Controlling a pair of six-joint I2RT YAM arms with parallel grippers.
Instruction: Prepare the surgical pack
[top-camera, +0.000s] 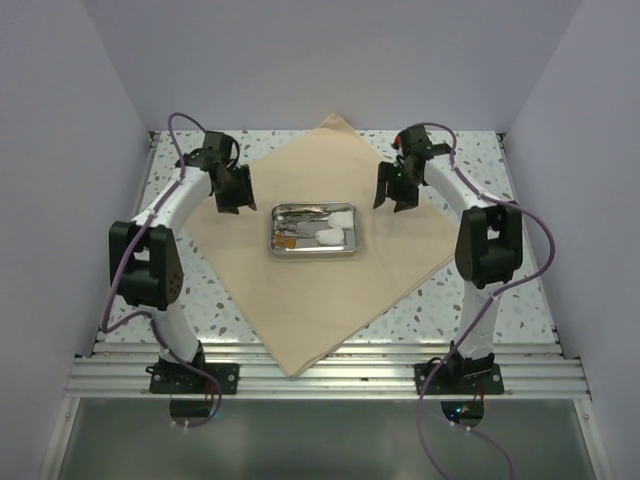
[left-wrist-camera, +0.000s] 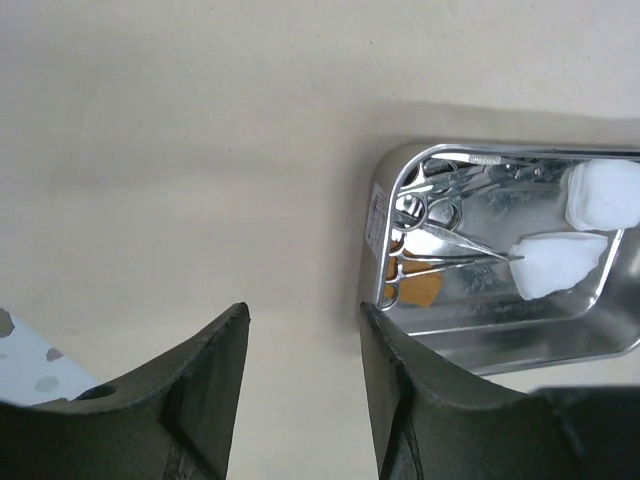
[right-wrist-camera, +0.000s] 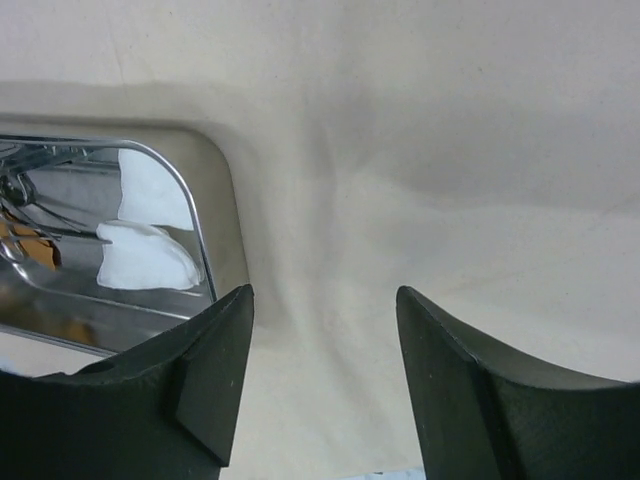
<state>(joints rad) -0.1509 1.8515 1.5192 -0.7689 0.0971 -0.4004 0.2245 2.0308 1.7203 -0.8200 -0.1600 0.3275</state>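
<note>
The left fingers and right fingers hang parted, empty, well above the surgical pack, flanking the steel tray.

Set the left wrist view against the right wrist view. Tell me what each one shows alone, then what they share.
Left wrist only: the left gripper, open and empty, the scissors seen plainly, and a corner of speckled table. Right wrist only: the right gripper, open and empty, and soft creases in the sheet beside the tray; here the instruments are cut off at the picture's edge. Both: the sheet, the tray and two white gauze pads in it.
</note>
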